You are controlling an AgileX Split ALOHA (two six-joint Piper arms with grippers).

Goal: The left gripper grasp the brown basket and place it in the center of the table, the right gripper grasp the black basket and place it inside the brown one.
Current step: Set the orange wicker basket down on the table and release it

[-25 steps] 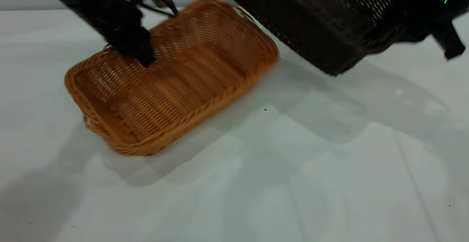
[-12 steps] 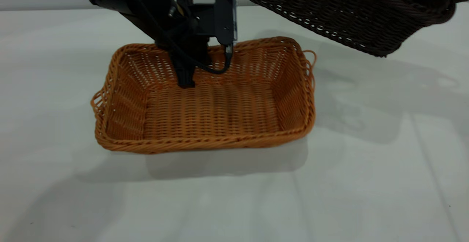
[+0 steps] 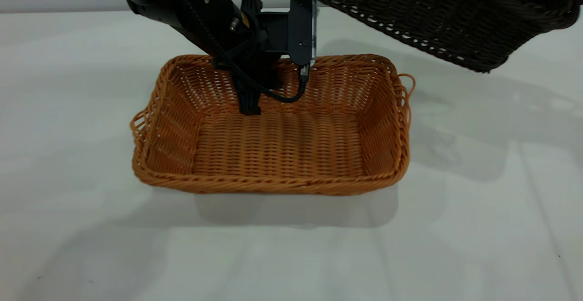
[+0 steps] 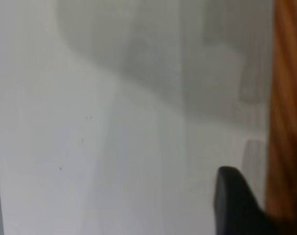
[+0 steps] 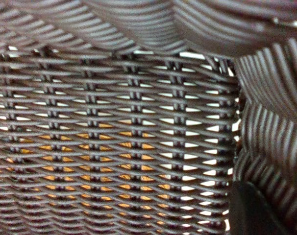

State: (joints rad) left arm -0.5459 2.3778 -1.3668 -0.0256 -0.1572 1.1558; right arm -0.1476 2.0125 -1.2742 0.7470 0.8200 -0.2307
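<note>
The jaws of your left gripper are opening at the far long wall of the brown basket: one finger goes down inside the wall, and the other one is hidden behind the wicker. From these jaws the brown basket spreads toward the camera and to both sides, and it sits flat on the surface, with a loop handle on each short end. A looping black cable hangs just beside the jaws, under a silver-edged block on the wrist. In the left wrist view you see one dark finger next to a strip of the orange wicker, with the pale surface behind.

For your right gripper, you cannot tell how the jaws stand, because it is not visible in the exterior view. The black basket hangs tilted in the air, above and beside the right end of the brown basket, not touching it. In the right wrist view its dark weave fills everything, and orange shows through the gaps.
</note>
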